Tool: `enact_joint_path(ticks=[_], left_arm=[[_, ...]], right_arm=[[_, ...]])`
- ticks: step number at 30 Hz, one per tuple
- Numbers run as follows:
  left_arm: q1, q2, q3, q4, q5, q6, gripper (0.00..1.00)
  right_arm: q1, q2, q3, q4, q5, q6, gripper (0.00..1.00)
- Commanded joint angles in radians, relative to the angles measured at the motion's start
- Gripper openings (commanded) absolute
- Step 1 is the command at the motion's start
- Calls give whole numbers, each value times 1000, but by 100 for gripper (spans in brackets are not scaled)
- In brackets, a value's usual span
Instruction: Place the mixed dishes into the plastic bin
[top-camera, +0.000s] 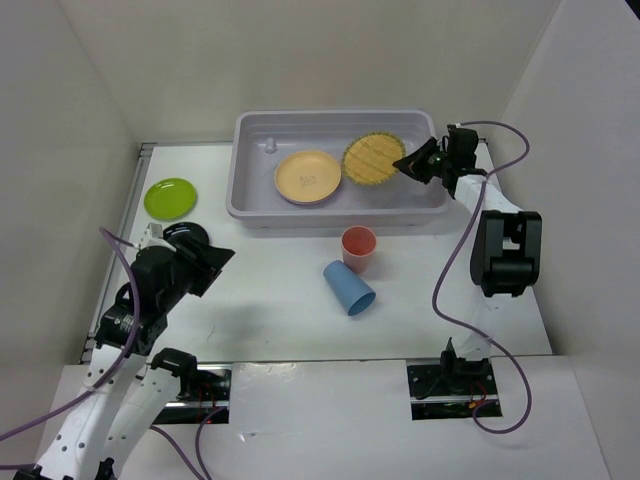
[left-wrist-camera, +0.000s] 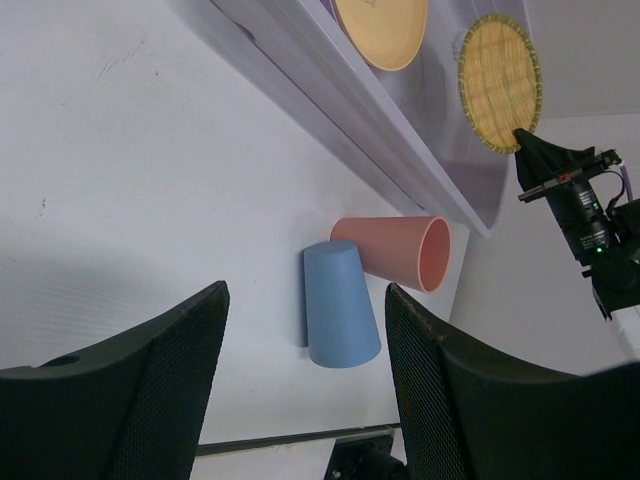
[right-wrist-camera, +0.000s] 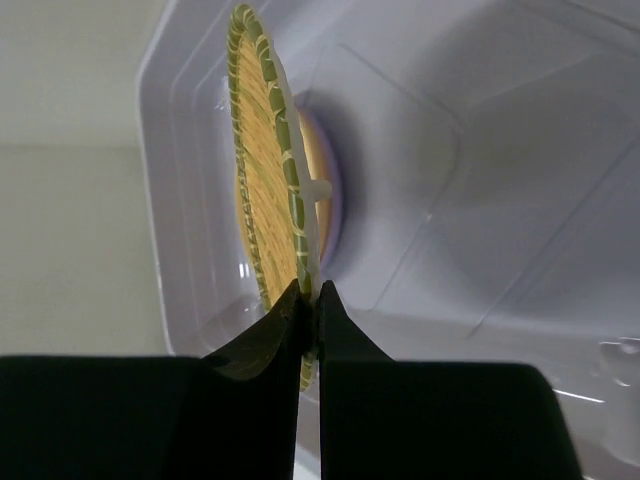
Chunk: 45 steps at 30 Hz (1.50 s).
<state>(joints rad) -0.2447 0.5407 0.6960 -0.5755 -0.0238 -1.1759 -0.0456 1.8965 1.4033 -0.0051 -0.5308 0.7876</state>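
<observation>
White table (top-camera: 280, 320) between pale walls carries the plastic bin (top-camera: 240, 205) at its far side. Within the bin's right end the woven tan plate (top-camera: 368, 158) hangs tilted, its rim clamped by the right gripper (top-camera: 405, 163), probably for lowering beside the orange-yellow plate (top-camera: 308, 177) lying flat inside. Salmon-red cup (top-camera: 358, 247), tipped blue cup (top-camera: 348, 288) and lime green plate (top-camera: 170, 197) wait outside. The left gripper (top-camera: 212, 262) hovers high, fingers apart, empty.

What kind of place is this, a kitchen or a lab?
Most likely a robot test bench, not a kitchen: a white table boxed in by plain panels, two cabled arms bolted at its edge, and plates in a bin.
</observation>
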Motion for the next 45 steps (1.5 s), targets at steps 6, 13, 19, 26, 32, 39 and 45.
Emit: enact_joint_path(ticks=[6,13,19,26,32,39,45], left_arm=[[-2,16,50,19,-11,44,72],[-2,25,59,0,-11,64,73],[-2,79,59,-11,19,84,75],[-2,165,59,-1,41,146,77],[-2,275,88,19,130,235,78],[-2,280,97,28,130,254,79],[-2,289,106,19,140,272,79]], right_arm=[[-13,119,132,-42,89,-64,0],[-2,188,180,-116,173,-88,2],[29,197,215,-193,298,-128,16],[49,197,249,-245,342,-137,32],[70,187,289,-317,420,-166,55],[154,14,266,-406,532,-211,80],[282,-250,160,-511,670,-241,96]])
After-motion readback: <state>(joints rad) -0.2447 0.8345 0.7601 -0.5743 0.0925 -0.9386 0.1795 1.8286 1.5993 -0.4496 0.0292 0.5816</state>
